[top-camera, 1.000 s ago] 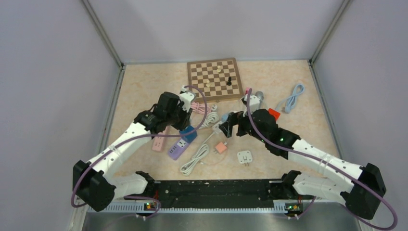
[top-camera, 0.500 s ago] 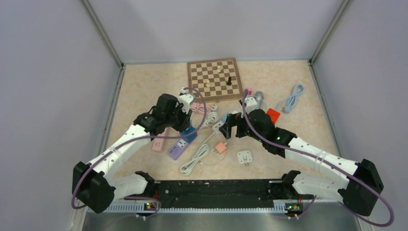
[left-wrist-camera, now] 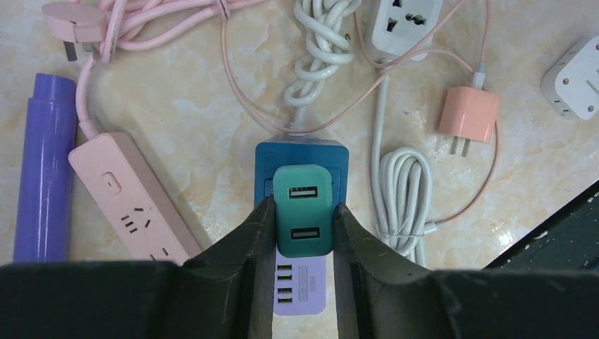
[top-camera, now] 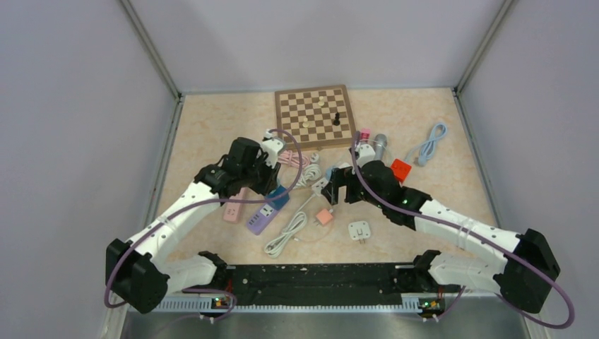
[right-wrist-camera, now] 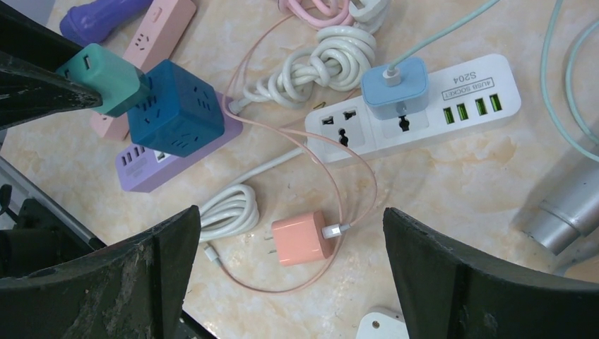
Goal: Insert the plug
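The plug is a teal two-port USB charger (left-wrist-camera: 304, 210), and my left gripper (left-wrist-camera: 303, 206) is shut on its sides. Its far end meets a dark blue cube socket (left-wrist-camera: 302, 154), which sits on a lilac power strip (left-wrist-camera: 300, 289); the prongs are hidden. In the right wrist view the teal plug (right-wrist-camera: 106, 78) presses against the blue cube (right-wrist-camera: 173, 106) at its upper left face. My right gripper (right-wrist-camera: 289, 212) hangs open, wide apart, above a pink charger (right-wrist-camera: 302, 239) on the table. The top view shows the left gripper (top-camera: 272, 185) and the right gripper (top-camera: 332, 185) close together mid-table.
A pink power strip (left-wrist-camera: 134, 208) and a purple cylinder (left-wrist-camera: 44, 162) lie left of the cube. A white strip (right-wrist-camera: 417, 113) with a blue adapter is to the right, and coiled white cables (right-wrist-camera: 226, 212) lie nearby. A white adapter (top-camera: 359, 230) and a chessboard (top-camera: 315, 115) are also on the table.
The right arm has lowered slightly, its jaws still wide. The left gripper keeps hold of the teal plug with almost no movement.
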`<move>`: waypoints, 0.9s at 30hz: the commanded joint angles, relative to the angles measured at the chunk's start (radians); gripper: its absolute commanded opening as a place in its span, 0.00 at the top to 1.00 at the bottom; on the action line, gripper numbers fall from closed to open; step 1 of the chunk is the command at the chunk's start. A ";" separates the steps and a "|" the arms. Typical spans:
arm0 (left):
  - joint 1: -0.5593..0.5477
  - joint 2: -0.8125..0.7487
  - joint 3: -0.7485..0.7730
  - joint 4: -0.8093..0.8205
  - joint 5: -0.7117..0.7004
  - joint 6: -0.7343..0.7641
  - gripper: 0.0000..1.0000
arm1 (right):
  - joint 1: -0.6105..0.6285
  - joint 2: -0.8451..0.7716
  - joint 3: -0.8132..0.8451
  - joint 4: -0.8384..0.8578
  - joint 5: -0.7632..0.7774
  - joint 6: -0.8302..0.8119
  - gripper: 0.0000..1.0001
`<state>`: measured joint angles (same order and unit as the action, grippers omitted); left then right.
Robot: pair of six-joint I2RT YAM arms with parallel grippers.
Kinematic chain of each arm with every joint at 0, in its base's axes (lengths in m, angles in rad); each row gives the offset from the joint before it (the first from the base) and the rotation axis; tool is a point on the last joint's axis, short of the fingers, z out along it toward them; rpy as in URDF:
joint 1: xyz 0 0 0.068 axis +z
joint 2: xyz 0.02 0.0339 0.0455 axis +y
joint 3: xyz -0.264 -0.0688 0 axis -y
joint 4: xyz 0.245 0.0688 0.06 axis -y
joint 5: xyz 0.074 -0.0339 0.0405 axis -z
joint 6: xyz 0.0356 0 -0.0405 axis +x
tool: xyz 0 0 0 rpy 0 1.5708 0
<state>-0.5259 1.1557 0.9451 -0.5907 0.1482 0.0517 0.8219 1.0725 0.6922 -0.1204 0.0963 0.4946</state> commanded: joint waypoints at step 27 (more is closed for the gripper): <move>0.004 -0.077 0.007 0.054 -0.007 -0.003 1.00 | 0.008 0.042 0.026 0.014 -0.005 0.002 0.04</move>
<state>-0.5243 1.0790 0.9703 -0.5903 0.1165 0.0395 0.8219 1.1088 0.6922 -0.1234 0.0929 0.4946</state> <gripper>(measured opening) 0.334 0.966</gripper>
